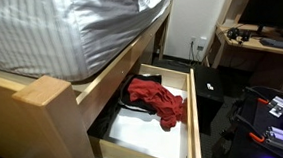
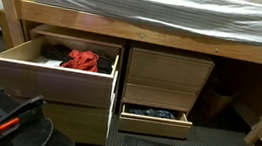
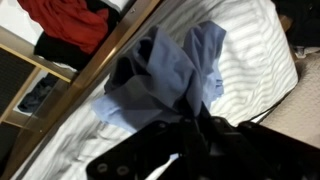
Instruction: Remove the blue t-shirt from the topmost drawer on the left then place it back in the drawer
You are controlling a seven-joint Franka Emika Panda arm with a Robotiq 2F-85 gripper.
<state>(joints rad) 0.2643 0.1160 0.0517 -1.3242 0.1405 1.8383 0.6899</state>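
In the wrist view the blue t-shirt [image 3: 165,75] hangs bunched from my gripper [image 3: 190,125], whose dark fingers are shut on its fabric. It hangs over the striped grey bedsheet [image 3: 250,50], beside the bed's wooden rail [image 3: 100,60]. The topmost left drawer stands open in both exterior views [image 1: 192,113] [image 2: 45,73]. It holds a red garment [image 1: 160,98] [image 2: 82,60] on top of something black, also seen in the wrist view [image 3: 65,20]. Neither the gripper nor the t-shirt shows in the exterior views.
The bed with its grey striped sheet [image 1: 65,24] lies above the drawers. A lower drawer [image 2: 154,116] is open with dark clothes inside. A black robot base [image 2: 5,118] stands in front, and a desk [image 1: 259,42] is at the back.
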